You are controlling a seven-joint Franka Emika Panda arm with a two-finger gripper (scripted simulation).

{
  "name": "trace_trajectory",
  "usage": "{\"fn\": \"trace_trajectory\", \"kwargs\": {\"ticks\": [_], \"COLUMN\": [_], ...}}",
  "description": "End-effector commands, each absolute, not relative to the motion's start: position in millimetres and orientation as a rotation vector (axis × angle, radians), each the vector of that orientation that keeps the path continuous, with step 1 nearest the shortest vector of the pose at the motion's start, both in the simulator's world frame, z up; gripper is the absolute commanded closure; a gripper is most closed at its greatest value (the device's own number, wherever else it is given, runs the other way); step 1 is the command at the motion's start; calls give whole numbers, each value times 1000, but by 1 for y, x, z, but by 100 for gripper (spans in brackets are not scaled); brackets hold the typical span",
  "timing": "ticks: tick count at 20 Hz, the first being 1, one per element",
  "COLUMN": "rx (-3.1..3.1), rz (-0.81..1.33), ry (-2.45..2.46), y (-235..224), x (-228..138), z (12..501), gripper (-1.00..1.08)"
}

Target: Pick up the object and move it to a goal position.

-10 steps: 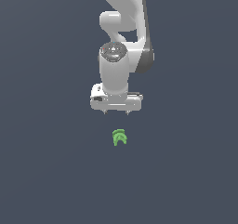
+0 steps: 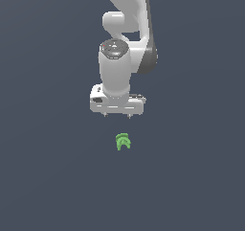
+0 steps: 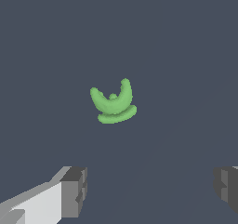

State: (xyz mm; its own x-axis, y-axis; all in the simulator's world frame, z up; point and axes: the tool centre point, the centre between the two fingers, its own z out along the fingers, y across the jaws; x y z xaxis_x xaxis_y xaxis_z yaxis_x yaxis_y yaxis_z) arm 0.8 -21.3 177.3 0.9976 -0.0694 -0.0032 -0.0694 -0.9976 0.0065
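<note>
Since the earlier frame, almost nothing has shifted. Hand (image 2: 116, 114) hangs open, empty, above the green object (image 2: 123, 142), which rests on the bare desk (image 2: 43, 177), edges unseen. Centre fingers (image 3: 74, 190) astride the prongs, then descend.

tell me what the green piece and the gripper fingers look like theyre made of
The green piece: looks like matte plastic or rubber, with flat, even colour, soft lumpy edges and no sharp highlights. As a simulator render, it leaves this open.

The gripper fingers: dull grey blocky pads, maybe rubber or unpolished metal, on a smooth white body like painted plastic, faintly glossy in the exterior view.
</note>
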Motion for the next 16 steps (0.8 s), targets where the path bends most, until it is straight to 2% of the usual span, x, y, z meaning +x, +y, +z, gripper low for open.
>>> {"fn": "trace_trajectory", "kwargs": {"ticks": [1, 9, 16], "rx": [3129, 3130, 3130], "rz": [4, 2, 0], "ry": [-121, -75, 72], "y": [-24, -21, -14], "x": [2, 8, 26], "z": [181, 172, 144], "gripper": [-92, -92, -92]}}
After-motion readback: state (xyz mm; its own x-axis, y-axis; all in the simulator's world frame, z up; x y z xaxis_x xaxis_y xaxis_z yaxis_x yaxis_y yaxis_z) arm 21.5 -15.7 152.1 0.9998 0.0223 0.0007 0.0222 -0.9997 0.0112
